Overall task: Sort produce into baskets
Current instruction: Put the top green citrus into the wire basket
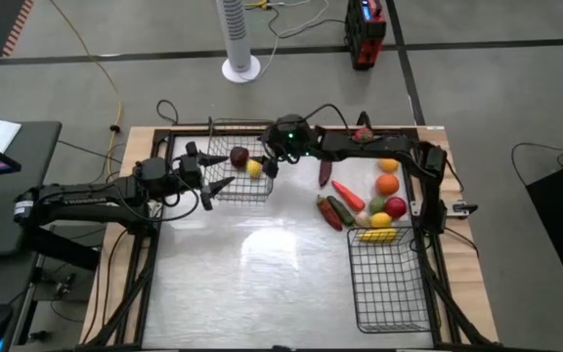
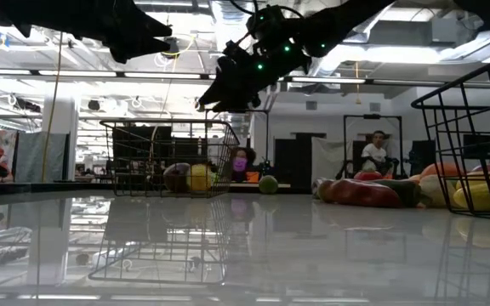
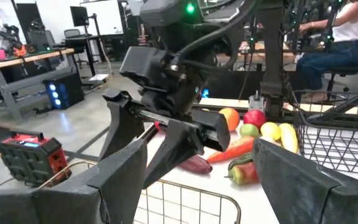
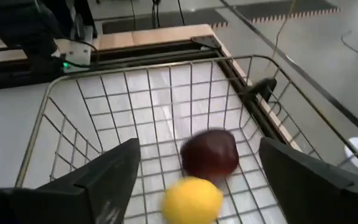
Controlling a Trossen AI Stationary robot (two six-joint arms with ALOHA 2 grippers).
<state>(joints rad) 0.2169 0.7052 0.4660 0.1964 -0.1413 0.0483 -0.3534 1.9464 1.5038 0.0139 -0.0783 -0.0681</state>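
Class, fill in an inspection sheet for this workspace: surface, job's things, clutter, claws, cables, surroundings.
Surface: glossy table, bare in the middle.
Job's things: grey basket holds a maroon fruit and a yellow fruit; black basket holds nothing seen; produce pile beside it.
Clutter: nothing seen.
Claws: right claw open above the grey basket; left claw open at that basket's edge.
Cables: yellow cable on the floor.
Surroundings: fan; seated person behind.

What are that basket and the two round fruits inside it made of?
The basket looks like thin, shiny metal wire: an open see-through grid. The yellow fruit and maroon fruit look like smooth molded plastic, evenly coloured with a soft sheen, though rubber or foam is possible.
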